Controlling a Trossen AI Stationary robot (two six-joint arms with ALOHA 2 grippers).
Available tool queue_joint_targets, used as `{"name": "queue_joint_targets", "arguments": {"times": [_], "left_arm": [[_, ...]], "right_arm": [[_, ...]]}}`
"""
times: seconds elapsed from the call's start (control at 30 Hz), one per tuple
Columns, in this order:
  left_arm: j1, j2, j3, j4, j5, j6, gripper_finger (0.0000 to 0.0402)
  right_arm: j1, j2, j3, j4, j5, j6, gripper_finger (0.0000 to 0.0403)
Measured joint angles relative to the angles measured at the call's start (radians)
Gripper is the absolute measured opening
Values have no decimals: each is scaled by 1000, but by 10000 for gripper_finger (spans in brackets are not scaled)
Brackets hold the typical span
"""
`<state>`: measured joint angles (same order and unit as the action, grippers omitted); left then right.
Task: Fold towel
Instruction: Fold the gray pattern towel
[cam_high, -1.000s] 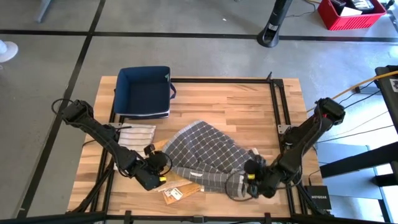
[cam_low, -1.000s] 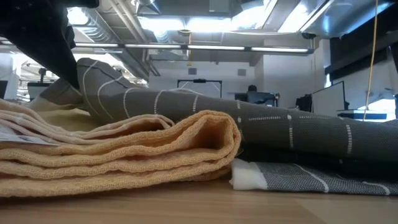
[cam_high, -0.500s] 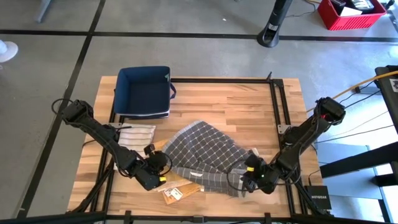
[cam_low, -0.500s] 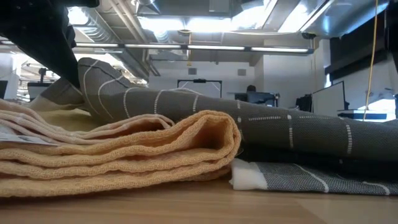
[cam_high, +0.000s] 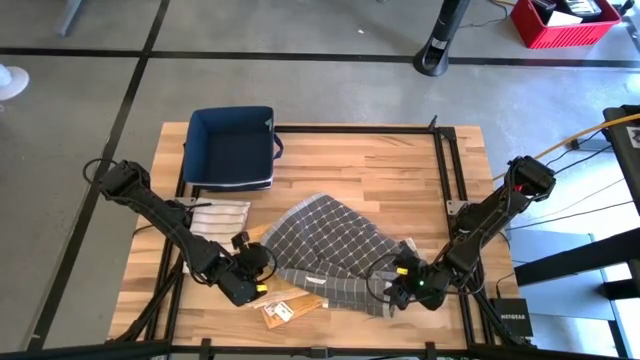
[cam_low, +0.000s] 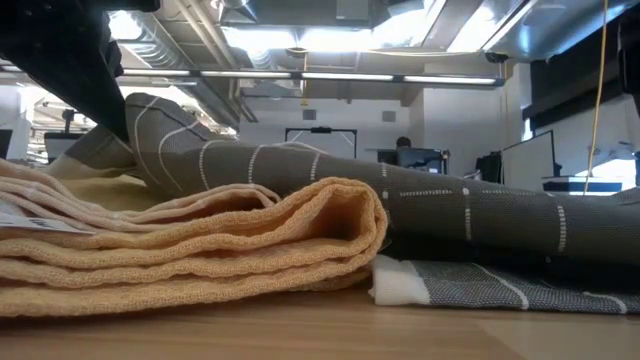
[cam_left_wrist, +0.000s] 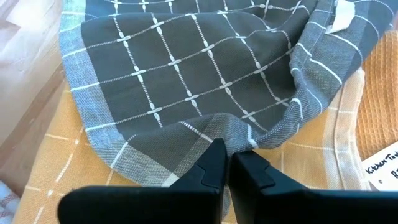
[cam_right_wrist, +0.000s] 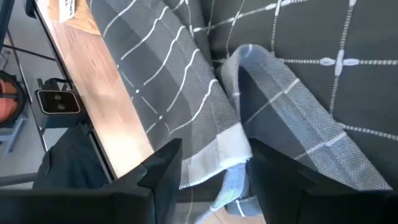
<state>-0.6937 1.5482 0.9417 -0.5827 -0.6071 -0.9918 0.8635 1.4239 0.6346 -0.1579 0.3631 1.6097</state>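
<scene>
The grey checked towel lies crumpled in the middle of the table, its left part resting on a yellow waffle towel. In the low view the grey towel drapes over the folded yellow towel. My left gripper is at the towel's left near edge and is shut on it. My right gripper is open at the towel's right near corner. In the right wrist view its fingers stand on either side of the light-hemmed corner. My left gripper pinches a raised fold of the grey towel's bordered edge between its two shut fingers, coming slanting down from the table's left. The rest of the towel lies slack on the yellow towel and the table. My right gripper straddles the hemmed corner; I cannot tell whether it touches the cloth.
A dark blue bin stands at the far left of the table. A striped cloth lies in front of it. Paper tags sit on the yellow towel near the table's near edge. Bare wood shows far right.
My right gripper has come down at the grey towel's right near corner, and stays open. The loose loop of cloth at that corner now lies between its fingers. The left gripper has kept its hold.
</scene>
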Motion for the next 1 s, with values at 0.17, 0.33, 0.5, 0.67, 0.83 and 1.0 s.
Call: {"name": "queue_joint_targets", "arguments": {"times": [0.17, 0.33, 0.5, 0.67, 0.83, 1.0], "left_arm": [[0, 0, 0, 0, 0, 0, 8], [0, 0, 0, 0, -3, -1, 8], [0, 0, 0, 0, -3, -3, 8], [1, 0, 0, 0, -4, -3, 8], [1, 0, 0, 0, -6, -3, 8], [1, 0, 0, 0, -7, -3, 8]], "right_arm": [[0, 0, 38, 1, -58, -52, 181], [0, 0, 50, 0, -61, -79, 182], [0, -2, 50, 24, -79, -76, 182], [-18, -13, 51, 47, -122, -73, 182], [-51, 19, 51, 34, -40, -75, 182], [-60, 54, 51, 35, -83, -84, 182]]}}
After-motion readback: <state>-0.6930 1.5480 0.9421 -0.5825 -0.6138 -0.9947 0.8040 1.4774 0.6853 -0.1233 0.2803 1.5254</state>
